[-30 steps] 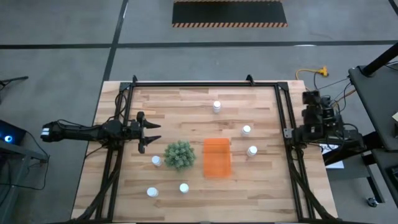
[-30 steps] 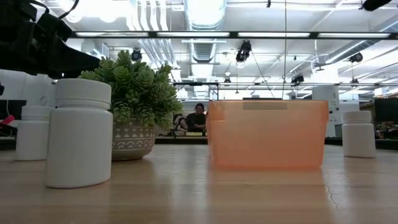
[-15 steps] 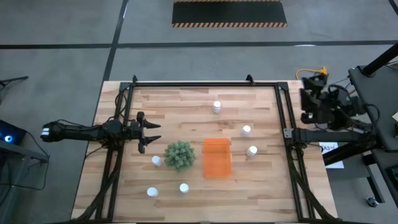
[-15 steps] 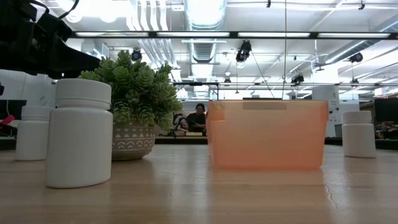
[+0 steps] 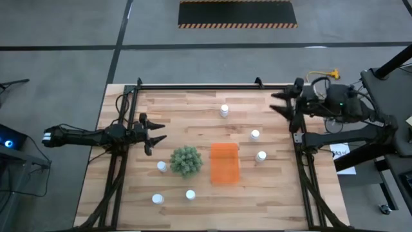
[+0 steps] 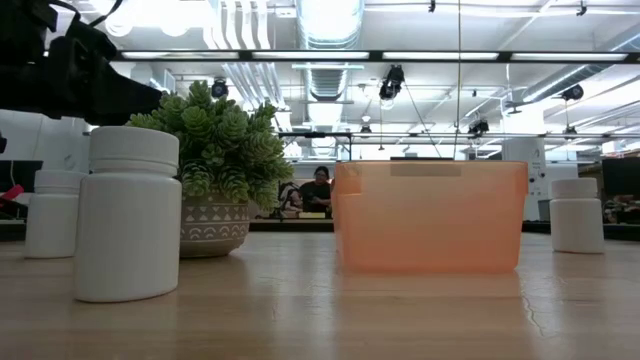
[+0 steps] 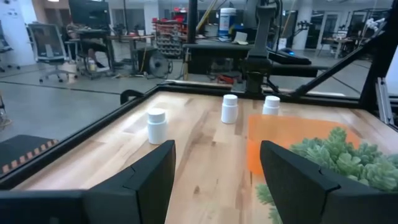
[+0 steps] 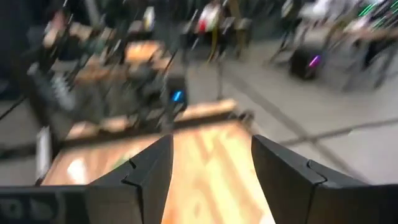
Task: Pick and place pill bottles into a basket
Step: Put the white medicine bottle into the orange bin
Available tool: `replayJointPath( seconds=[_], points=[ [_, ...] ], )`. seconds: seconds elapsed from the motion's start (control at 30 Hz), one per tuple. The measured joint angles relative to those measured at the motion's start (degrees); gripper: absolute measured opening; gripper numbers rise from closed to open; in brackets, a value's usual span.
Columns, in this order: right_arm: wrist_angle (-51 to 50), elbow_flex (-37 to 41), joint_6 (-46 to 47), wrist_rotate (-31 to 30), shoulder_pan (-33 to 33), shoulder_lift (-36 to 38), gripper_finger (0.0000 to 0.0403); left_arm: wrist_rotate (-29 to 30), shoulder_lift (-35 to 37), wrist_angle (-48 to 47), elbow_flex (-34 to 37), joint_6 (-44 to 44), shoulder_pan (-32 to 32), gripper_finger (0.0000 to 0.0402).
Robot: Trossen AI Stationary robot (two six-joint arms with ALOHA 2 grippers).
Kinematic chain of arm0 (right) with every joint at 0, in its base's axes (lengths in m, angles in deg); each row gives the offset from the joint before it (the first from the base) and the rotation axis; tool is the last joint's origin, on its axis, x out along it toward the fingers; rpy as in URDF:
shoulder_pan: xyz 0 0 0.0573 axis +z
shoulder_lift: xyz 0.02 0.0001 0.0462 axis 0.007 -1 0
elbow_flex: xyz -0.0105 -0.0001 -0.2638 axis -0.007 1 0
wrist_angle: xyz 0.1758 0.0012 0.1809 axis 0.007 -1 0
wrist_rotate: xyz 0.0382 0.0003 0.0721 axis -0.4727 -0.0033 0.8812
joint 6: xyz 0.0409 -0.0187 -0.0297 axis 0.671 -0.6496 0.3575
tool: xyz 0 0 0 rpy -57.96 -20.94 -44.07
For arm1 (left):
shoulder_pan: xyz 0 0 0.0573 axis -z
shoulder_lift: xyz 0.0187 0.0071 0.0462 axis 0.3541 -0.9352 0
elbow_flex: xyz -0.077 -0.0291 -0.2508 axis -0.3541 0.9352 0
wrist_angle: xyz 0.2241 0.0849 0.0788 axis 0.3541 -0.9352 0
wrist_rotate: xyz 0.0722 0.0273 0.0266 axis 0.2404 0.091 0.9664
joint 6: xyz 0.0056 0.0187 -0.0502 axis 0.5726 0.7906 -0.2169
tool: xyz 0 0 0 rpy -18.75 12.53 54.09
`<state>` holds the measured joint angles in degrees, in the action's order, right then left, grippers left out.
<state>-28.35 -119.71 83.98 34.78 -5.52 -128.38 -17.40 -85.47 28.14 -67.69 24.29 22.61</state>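
Approach is the step in hand, I judge: the right pincer (image 5: 281, 103), fingers spread wide at the desk's (image 5: 193, 106) far right edge, should come straight down over a small white cylindrical pill bottle (image 5: 255, 135) and close on its body below the cap. The left pincer (image 5: 154, 135), also wide, waits left of the round green bushy plant (image 5: 185, 160). All six bottles stand upright, long axes vertical, around the empty orange rectangular plastic basket (image 5: 224, 163), whose long side runs near-to-far at mid-desk.

A bushy green plant (image 5: 185, 160) in a patterned pot stands on the wooden table (image 5: 193, 109).
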Motion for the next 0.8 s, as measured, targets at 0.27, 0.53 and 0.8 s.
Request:
replayJointPath(
  seconds=[0.27, 0.53, 0.8],
  points=[
    [-24.9, -16.0, 0.9, 2.9, 0.0, -7.4, 0.0206, 0.0, 0.0, -0.1, 0.0, 0.0, 0.0, 0.0218],
    [-40.4, -27.2, -6.0, 3.4, 0.0, -11.7, 0.0206, 0.0, 0.0, -0.1, 0.0, 0.0, 0.0, 0.0218],
    [-44.2, -27.8, -8.3, 6.1, 0.0, -13.1, 0.0206, 0.0, 0.0, -0.1, 0.0, 0.0, 0.0, 0.0218]
  ],
)
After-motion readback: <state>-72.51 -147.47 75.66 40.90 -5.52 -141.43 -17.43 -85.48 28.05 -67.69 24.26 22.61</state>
